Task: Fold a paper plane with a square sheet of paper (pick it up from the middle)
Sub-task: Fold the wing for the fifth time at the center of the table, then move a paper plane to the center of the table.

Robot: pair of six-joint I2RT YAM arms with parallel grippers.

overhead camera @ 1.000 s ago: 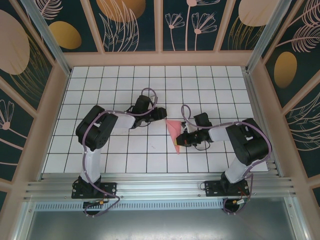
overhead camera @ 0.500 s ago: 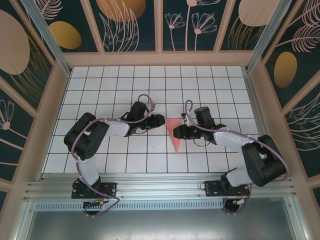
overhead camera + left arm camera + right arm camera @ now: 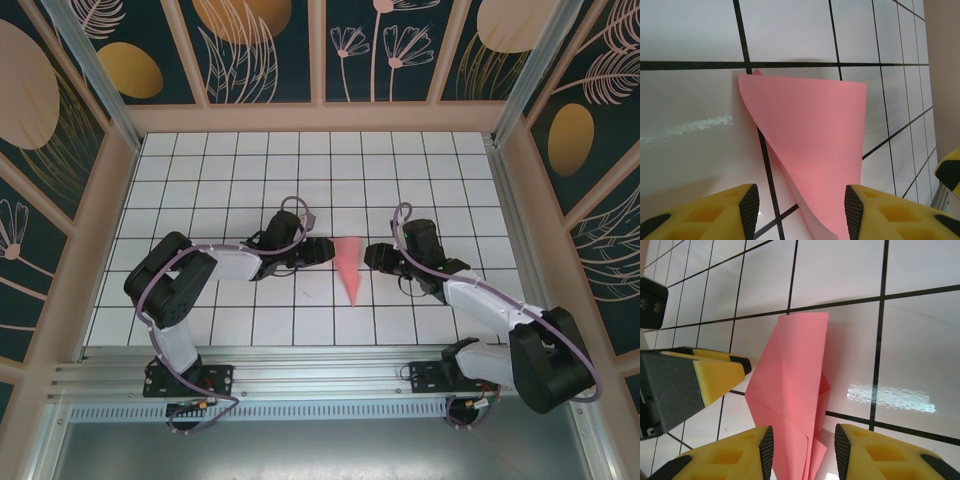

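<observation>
Top external: paper plane [image 3: 349, 268] lies on the gridded table [image 3: 200, 160], mid-table, between the two claws. Long axis runs far to near: blunt wide end away from the arm bases, sharp tip toward them. Left gripper [image 3: 325, 250] just beside its left edge, jaws spread, pinching nothing. Right gripper [image 3: 372, 257] near its right edge, jaws spread, nothing held. Right wrist: creased layers overlap on the plane's upper face.

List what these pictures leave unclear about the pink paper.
- Left wrist view: the folded paper runs off the bottom edge at the left gripper.
- Right wrist view: its near end is cut off by the bottom edge at the right gripper.
- Top view: its creases are too small to read.
</observation>
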